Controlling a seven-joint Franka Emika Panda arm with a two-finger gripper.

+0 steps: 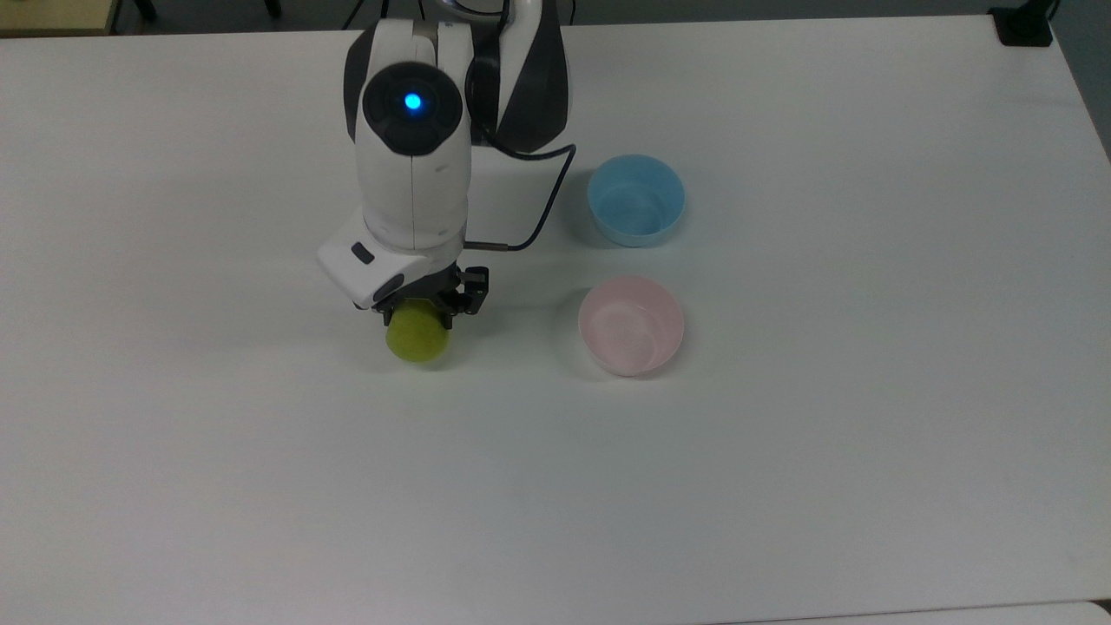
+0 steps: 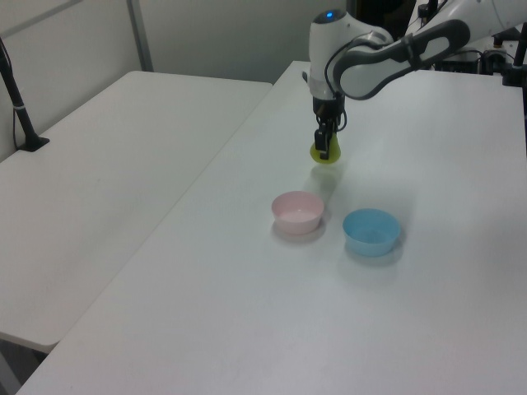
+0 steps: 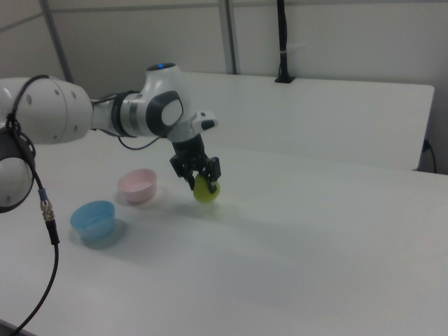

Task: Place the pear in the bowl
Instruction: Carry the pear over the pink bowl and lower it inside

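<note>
The yellow-green pear [image 1: 418, 337] hangs just above the white table, held at its upper part by my gripper [image 1: 423, 312], which is shut on it. In the left view the pear [image 2: 324, 154] sits under the gripper [image 2: 324, 146], with a faint shadow on the table below. The right view shows the pear [image 3: 206, 190] clear of the surface in the gripper [image 3: 201, 178]. The pale pink bowl [image 1: 631, 325] stands empty to the top view's right of the pear; it is also seen as the pink bowl [image 2: 297, 211] [image 3: 137, 185].
A light blue bowl [image 1: 636, 200] [image 2: 371, 231] [image 3: 93, 218] stands empty beside the pink one. A second white table [image 2: 107, 148] lies at the left view's left, with a black clamped post [image 2: 20, 107]. A black clamp [image 1: 1024, 26] sits at the top view's far right corner.
</note>
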